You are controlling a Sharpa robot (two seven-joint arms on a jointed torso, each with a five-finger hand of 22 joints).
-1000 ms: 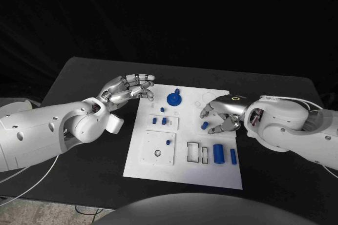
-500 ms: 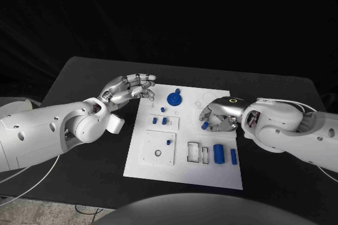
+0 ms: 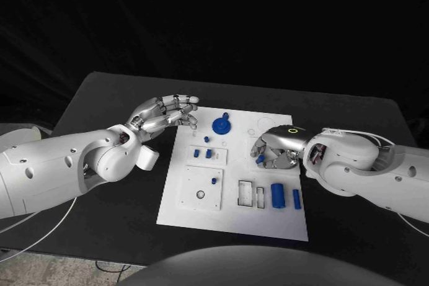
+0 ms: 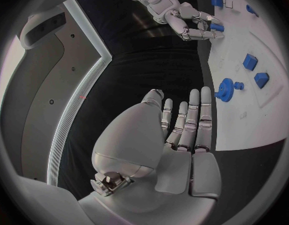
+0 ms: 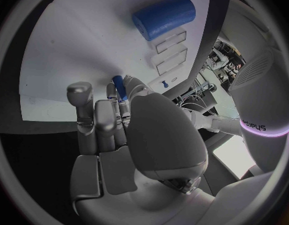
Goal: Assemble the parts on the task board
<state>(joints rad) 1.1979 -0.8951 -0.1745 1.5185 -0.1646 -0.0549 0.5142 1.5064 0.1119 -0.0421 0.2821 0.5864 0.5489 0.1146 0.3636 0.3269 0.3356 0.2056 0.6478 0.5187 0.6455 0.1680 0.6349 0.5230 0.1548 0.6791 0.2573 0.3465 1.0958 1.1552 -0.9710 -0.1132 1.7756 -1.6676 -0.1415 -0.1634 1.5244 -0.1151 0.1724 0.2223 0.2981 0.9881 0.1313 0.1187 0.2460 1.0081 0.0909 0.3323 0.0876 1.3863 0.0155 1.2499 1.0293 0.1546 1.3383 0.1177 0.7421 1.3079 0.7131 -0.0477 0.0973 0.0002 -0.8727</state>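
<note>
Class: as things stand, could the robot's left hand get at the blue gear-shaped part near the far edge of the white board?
Probably yes: the left hand hovers beside the blue gear-shaped part, holding nothing, with bare white board between them.

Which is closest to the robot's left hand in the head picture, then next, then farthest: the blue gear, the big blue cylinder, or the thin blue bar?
1. blue gear, just beside the left hand.
2. big blue cylinder, board's near right part.
3. thin blue bar, just beyond it, by the right edge.

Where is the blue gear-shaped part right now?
In the head view, the blue gear-shaped part sits near the far edge of the white task board, just right of the left hand.
</note>
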